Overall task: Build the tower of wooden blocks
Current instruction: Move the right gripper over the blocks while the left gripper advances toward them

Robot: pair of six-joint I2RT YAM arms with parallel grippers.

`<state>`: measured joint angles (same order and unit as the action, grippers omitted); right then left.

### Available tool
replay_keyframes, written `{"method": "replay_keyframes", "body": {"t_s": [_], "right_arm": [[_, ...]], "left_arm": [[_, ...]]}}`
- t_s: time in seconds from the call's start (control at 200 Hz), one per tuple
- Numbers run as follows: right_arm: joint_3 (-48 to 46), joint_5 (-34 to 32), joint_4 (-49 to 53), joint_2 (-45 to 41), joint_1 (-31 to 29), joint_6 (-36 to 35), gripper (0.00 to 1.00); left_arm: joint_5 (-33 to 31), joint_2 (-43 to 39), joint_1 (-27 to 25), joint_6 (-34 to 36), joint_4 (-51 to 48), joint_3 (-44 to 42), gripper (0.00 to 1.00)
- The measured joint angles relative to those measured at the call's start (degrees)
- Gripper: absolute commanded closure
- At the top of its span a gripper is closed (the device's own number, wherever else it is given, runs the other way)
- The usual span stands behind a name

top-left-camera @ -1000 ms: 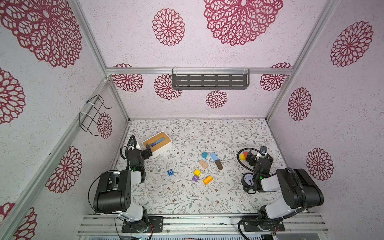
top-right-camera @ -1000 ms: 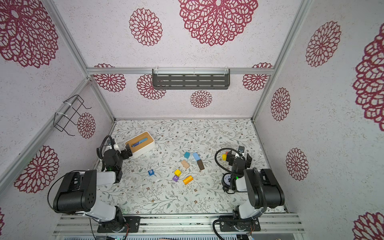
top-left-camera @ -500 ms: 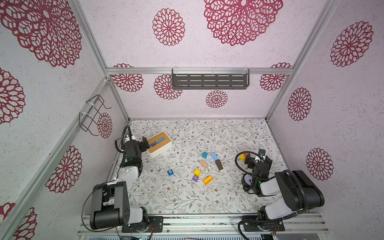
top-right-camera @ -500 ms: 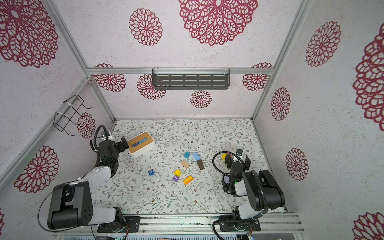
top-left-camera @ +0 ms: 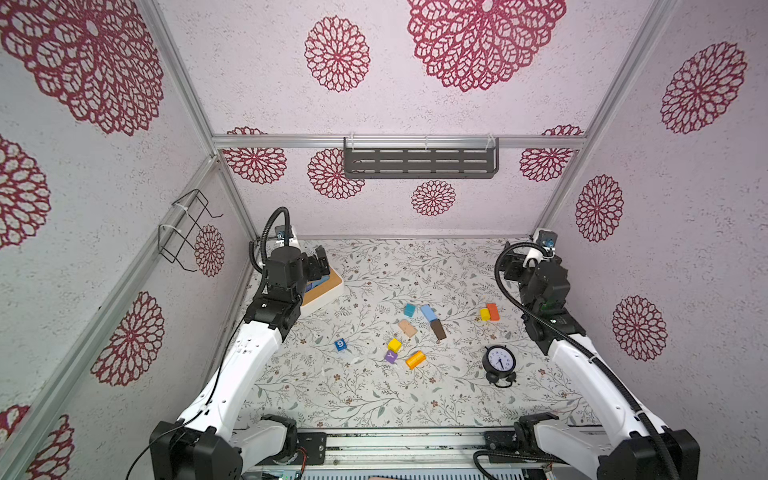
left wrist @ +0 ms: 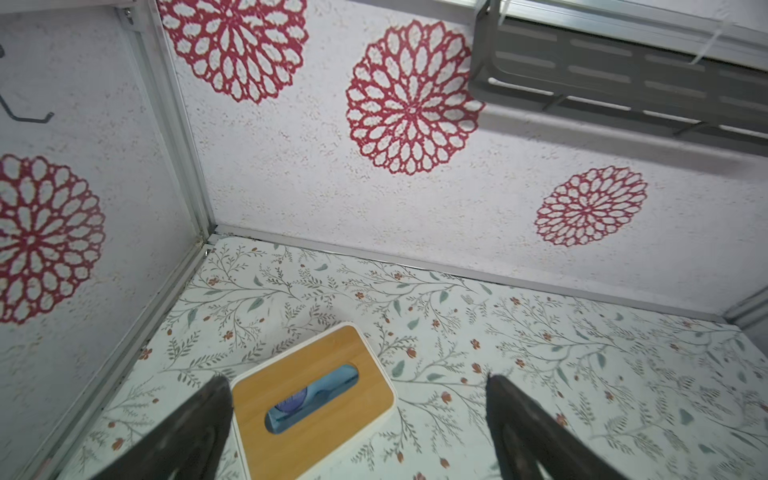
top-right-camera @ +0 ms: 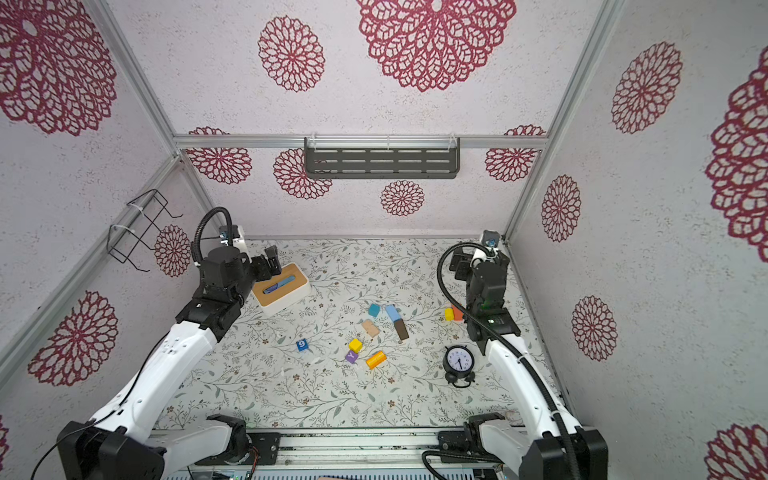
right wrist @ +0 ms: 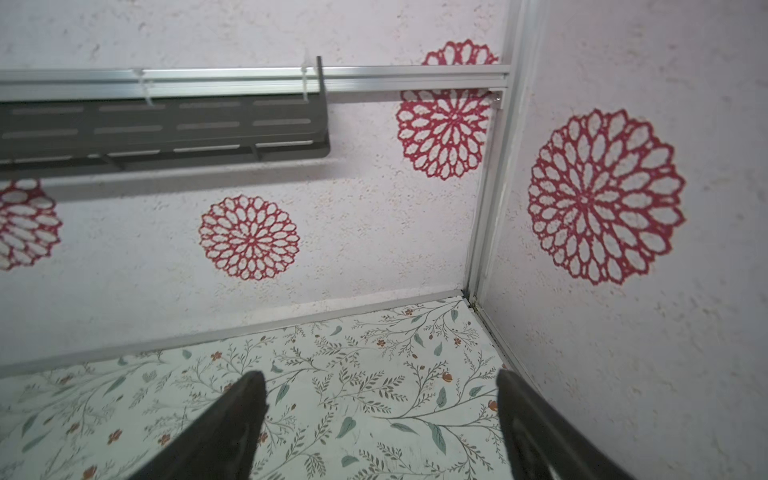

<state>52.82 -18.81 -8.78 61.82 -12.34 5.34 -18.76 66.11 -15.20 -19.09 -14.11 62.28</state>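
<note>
Right gripper (right wrist: 379,376), spread and empty, hangs over the far right corner of the desk (top-left-camera: 374,395); the yellow block (top-left-camera: 484,314) and orange block (top-left-camera: 493,311), touching, lie just inward of it, nearer the robot's base. Left gripper (left wrist: 356,379), likewise spread and empty, hovers above the white box with a wooden lid (top-right-camera: 286,293), well apart from the main scatter of wood blocks (top-left-camera: 407,328) at mid-desk, where the light blue bar (top-left-camera: 428,312) and dark brown bar (top-left-camera: 438,330) lie end to end on a diagonal. Nothing is stacked yet; the right arm looks nearer a first pick.
</note>
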Motion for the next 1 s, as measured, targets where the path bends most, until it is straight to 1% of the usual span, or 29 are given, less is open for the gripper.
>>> {"method": "replay_keyframes", "body": {"t_s": [0.1,0.195,0.24,0.345,0.43,0.605,0.71,0.781,0.901,1.001], "right_arm": [[4.81,2.73,12.17,0.83,-2.32,2.25,0.28],[6.4,6.23,21.22,1.49,-4.44,3.78,0.37],[6.43,8.02,24.74,1.62,-5.25,4.39,0.38],[6.25,11.89,31.3,2.62,-7.43,4.96,0.43],[4.85,13.77,33.66,3.56,-9.73,5.35,0.46],[0.81,16.68,36.11,6.05,-14.16,5.88,0.45],[-0.61,17.62,36.13,7.3,-15.3,6.32,0.45],[-0.7,17.7,36.04,8.9,-15.47,6.32,0.45],[0.0,18.21,35.87,13.68,-15.69,5.79,0.51],[1.92,18.67,35.93,18.58,-16.11,4.81,0.51]], "left_arm": [[-1.53,-3.1,-3.63,-2.54,-6.4,1.42,0.03],[-1.66,-5.38,-6.71,-5.38,-12.17,0.87,0.03],[-1.49,-5.97,-7.91,-6.58,-14.21,0.02,0.03],[-1.53,-6.64,-12.61,-9.42,-18.18,-4.09,0.03],[-1.55,-6.1,-16.48,-11.54,-20.81,-7.56,0.03],[-4.76,-4.13,-21.75,-16.83,-24.26,-10.1,0.03],[-7.08,-4.11,-22.51,-21.57,-24.79,-10.38,0.03],[-7.98,-4.11,-22.53,-23.54,-24.63,-10.4,0.03],[-8.13,-4.35,-22.56,-23.71,-22.08,-12.15,0.03],[-7.74,-4.17,-22.56,-23.54,-20.22,-14.27,0.03]]}}
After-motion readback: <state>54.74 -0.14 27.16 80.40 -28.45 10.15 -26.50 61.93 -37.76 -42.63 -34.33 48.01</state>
